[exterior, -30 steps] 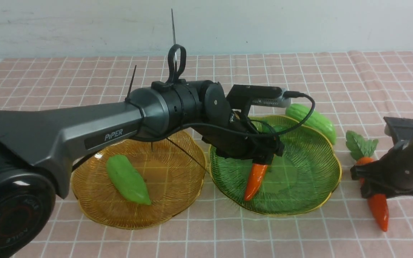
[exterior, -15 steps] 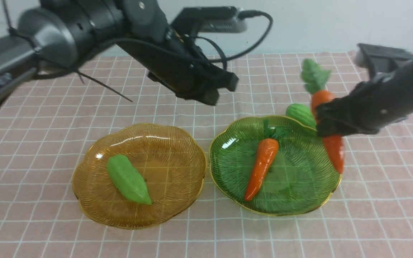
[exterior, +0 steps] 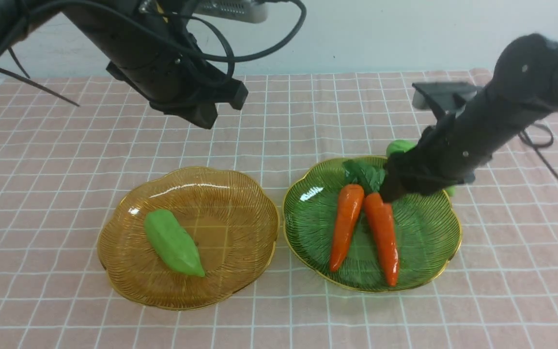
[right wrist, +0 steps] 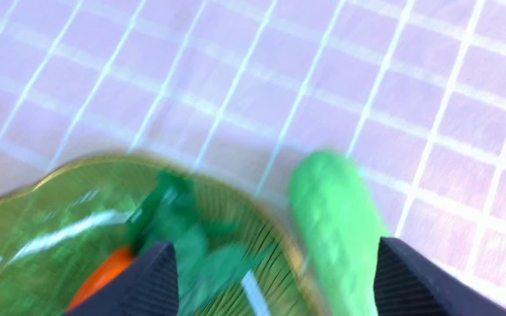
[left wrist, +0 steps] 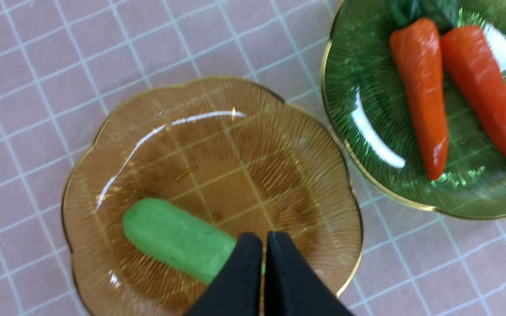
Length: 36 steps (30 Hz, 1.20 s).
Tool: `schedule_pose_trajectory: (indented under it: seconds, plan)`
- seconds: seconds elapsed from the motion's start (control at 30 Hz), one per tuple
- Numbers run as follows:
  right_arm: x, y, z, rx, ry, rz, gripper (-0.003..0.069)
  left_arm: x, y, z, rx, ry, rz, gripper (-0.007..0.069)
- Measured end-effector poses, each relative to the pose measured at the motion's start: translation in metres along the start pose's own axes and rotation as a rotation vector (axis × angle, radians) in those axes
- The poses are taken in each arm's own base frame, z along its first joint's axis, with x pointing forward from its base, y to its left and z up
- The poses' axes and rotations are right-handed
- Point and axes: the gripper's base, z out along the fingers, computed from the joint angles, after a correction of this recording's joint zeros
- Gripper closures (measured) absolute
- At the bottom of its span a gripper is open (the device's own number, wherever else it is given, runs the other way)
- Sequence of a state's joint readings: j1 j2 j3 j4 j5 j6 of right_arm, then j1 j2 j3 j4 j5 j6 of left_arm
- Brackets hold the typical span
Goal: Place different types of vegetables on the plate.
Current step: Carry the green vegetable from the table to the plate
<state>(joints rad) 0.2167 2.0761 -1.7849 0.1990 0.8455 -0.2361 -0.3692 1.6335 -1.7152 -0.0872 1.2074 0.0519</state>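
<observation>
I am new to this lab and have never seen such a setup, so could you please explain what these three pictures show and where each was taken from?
This is a robot with two arms, each ending in a two-fingered gripper. The wide picture looks forward from between the arms; the other two come from cameras on the wrists, looking past the fingers. On a pink checked tablecloth stand an amber plate and a green plate. One green gourd lies on the amber plate, two carrots lie side by side on the green plate, and a second gourd lies on the cloth beyond its rim. The left gripper hangs above the amber plate, shut and empty. The right gripper is open over the carrots' leafy tops and holds nothing.
</observation>
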Motion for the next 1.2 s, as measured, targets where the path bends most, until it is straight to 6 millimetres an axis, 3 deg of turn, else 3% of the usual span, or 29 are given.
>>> schedule_pose_trajectory:
  seconds: [0.17,0.37,0.87,1.2]
  plan:
    - [0.004,-0.011,0.056,0.023,0.104,-0.006,0.0114,0.004,0.005,-0.002,-0.052,0.038,-0.007,0.0628]
    - [0.013,-0.014,0.079,0.032,0.154,0.022,0.0114,0.004,0.006,-0.002,-0.067,0.039,-0.017,0.0628]
    - [0.020,-0.040,0.084,0.106,0.165,0.140,0.0143,0.004,0.006,-0.002,-0.067,0.040,-0.017,0.0628]
    - [0.028,-0.047,0.089,0.099,0.222,0.164,0.0252,0.005,0.007,-0.005,-0.081,0.032,-0.022,0.0628]
